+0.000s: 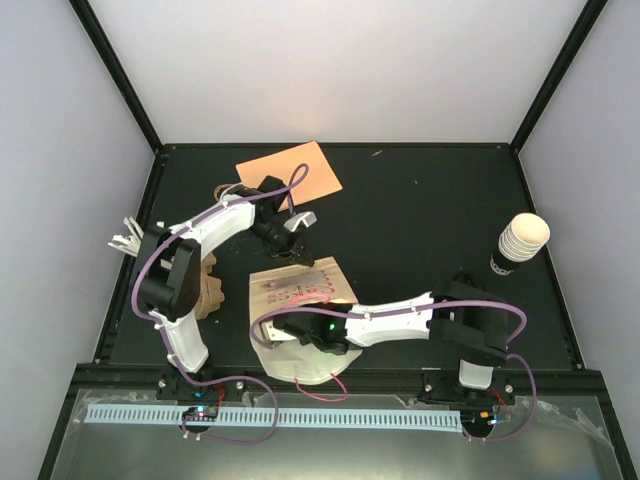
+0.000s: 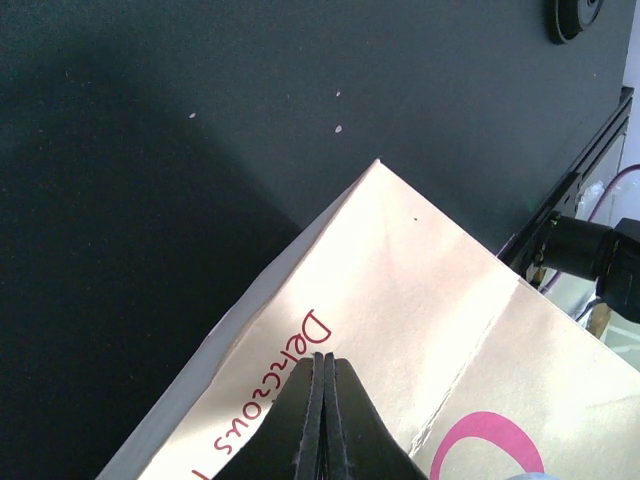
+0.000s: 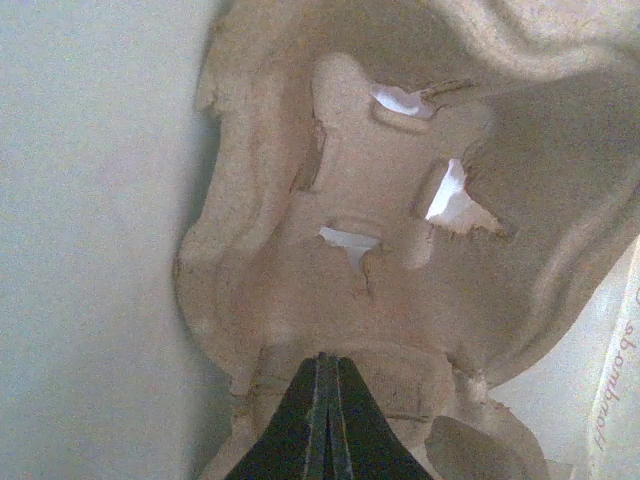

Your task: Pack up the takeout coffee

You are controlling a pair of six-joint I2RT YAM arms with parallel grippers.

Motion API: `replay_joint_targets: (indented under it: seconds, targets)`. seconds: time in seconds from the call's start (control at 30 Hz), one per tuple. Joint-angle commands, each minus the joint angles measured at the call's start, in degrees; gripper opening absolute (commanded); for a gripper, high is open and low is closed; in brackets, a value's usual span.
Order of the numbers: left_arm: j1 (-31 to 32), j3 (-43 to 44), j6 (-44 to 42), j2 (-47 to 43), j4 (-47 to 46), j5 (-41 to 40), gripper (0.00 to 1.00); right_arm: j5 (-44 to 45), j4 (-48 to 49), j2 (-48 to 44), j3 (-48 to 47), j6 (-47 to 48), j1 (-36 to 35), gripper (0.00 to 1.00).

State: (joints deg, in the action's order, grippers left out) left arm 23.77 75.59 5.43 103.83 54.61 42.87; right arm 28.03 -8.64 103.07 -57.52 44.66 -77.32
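At the far left, a bundle of thin white sticks [image 1: 125, 240] pokes out past the edge of the black table [image 1: 420, 250]. A brown moulded pulp carrier [image 1: 208, 290] lies beside it, partly under the left arm. An orange sheet [image 1: 288, 172] lies flat near the back edge.

The left gripper [image 2: 322, 370] hangs with its jaws pressed together over a corner of the paper bag [image 1: 300, 285]. The bag lies at the front edge of the table, left of centre, its red script and a pink mark facing up. From the wrist view one cannot tell whether the fingertips touch the paper.

The right arm stretches across from the right side, and the right gripper [image 3: 322, 375] sits at the bag's near end, its jaws also closed tight. A pale moulded pulp tray [image 3: 380, 230] fills its wrist view, torn in three spots where white shows through, with its rim right at the fingertips. Whether the tips pinch that rim cannot be made out.

The takeout coffee [image 1: 522, 243], cream and ribbed above a dark lower part, sits alone on the right side of the table. It is well apart from the bag and both grippers.
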Motion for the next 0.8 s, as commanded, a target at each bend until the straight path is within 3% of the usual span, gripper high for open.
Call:
replay_joint_targets:
  seconds: [0.0, 0.4, 0.77]
  targets:
    - [0.54, 0.48, 0.05, -1.38, 0.78, -0.27, 0.02, -1.41, -1.69, -1.16, -0.24, -0.17, 0.51, 0.01]
    - [0.54, 2.02, 0.71, -0.57, 0.08, -1.39, 0.02, 3.0, -5.7, -7.67, -0.52, -1.94, -2.03, 0.01]
    - [0.58, 1.63, 0.63, -0.5, -0.12, -0.94, 0.02, 5.07, -4.86, -1.88, -1.1, -2.62, -0.91, 0.01]
